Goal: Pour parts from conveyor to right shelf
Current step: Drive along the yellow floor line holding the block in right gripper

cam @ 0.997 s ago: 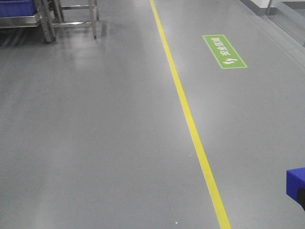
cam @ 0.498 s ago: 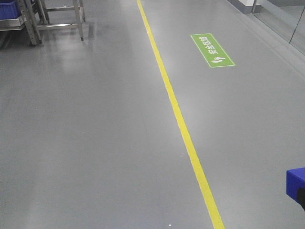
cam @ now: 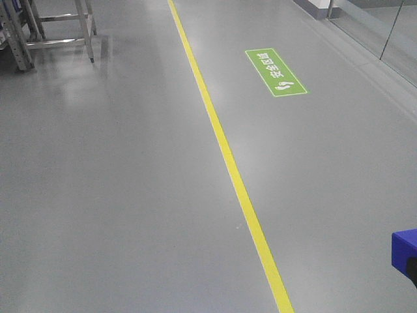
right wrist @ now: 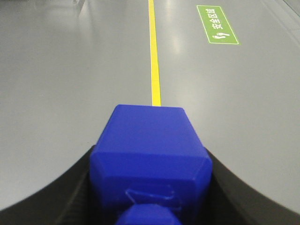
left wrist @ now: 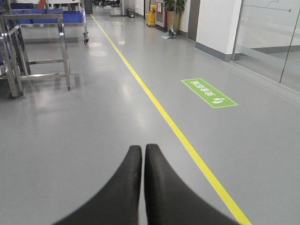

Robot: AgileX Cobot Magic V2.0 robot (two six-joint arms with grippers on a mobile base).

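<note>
Right wrist view: the right gripper was clamped on the blue block, one black finger on each side, with the stud end nearest the camera. The block sat level, out over the grey floor. My read is a carry hold: the part was off the conveyor and not yet at the right shelf, and it was kept flat so it wouldn't slip.

The left gripper had its fingers pressed together with nothing between them, pointing ahead over the floor. It looked parked out of the way, since one arm was enough for this part.

In the front view only a corner of the block showed, at the lower right edge. The conveyor wasn't in any view.

Surroundings:
- A yellow floor line ran ahead, with a green floor sign to its right.
- A steel frame rack stood far left, with blue crates on another rack behind it.
- A glass wall ran along the right.

No rollers were visible, so I couldn't tell whether either rack was the target shelf.

Nothing stood on the floor between the grippers and the rack. The rack legs and the glass wall were the only things to keep the base clear of.
</note>
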